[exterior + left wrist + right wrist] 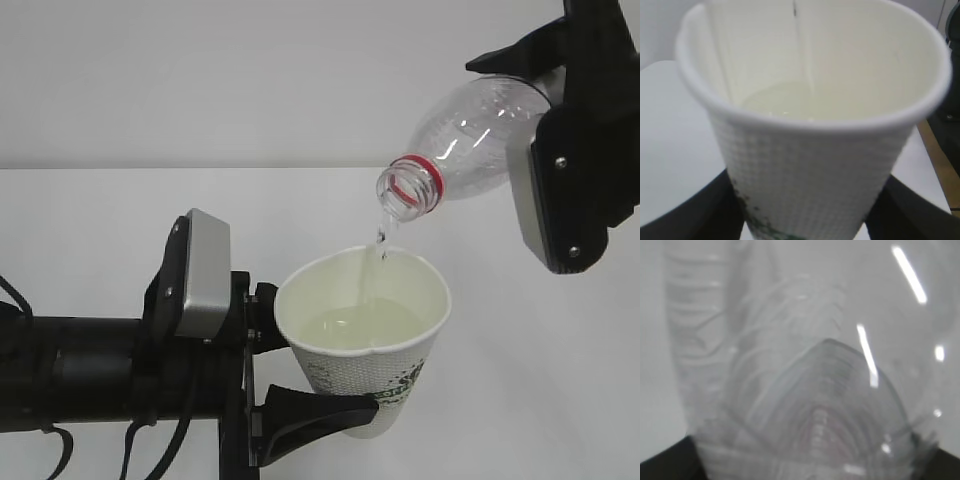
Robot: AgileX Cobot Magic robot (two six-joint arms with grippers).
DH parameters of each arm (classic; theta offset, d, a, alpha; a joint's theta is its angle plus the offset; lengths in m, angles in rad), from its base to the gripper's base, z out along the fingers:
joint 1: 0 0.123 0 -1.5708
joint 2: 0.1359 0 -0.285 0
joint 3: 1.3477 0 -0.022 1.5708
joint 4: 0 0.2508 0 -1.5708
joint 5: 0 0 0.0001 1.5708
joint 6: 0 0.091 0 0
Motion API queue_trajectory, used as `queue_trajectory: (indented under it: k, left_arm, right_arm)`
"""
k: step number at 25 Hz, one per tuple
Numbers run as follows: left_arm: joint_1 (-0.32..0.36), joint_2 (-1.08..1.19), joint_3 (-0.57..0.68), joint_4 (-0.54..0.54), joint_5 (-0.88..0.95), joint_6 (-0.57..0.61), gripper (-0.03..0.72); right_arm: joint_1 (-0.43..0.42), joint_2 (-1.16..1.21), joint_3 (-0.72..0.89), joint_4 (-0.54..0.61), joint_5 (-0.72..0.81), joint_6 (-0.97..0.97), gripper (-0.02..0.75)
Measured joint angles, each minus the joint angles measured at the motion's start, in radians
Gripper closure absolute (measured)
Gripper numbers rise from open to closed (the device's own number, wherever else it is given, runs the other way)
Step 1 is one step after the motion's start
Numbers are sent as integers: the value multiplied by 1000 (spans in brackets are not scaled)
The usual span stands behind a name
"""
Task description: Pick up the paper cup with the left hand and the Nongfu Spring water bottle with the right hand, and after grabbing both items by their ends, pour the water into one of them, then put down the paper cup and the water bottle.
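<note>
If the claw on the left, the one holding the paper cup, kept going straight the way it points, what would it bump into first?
The left hand points rightward with the paper cup between its jaws. Beyond the cup, only bare white table shows, so the way looks free. The bottle and the right hand sit higher, though depth is unclear.

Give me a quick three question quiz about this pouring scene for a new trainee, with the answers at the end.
1. True or false: the bottle is tilted with its open mouth above the paper cup.
2. Which claw holds the cup: A) left claw, B) right claw, C) neither?
3. Fill in: a thin stream of ____ falls into the cup.

Key: 1 true; 2 A; 3 water.
</note>
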Motion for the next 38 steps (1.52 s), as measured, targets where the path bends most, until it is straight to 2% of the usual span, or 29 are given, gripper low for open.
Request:
queue_trajectory:
  k: [28, 38]
  left_arm:
    - [0, 0, 0, 10, -5, 4, 202]
    - [0, 2, 0, 10, -5, 4, 202]
  right_arm:
    - [0, 0, 0, 4, 44, -43, 260]
    - [0, 0, -2, 4, -18, 70, 260]
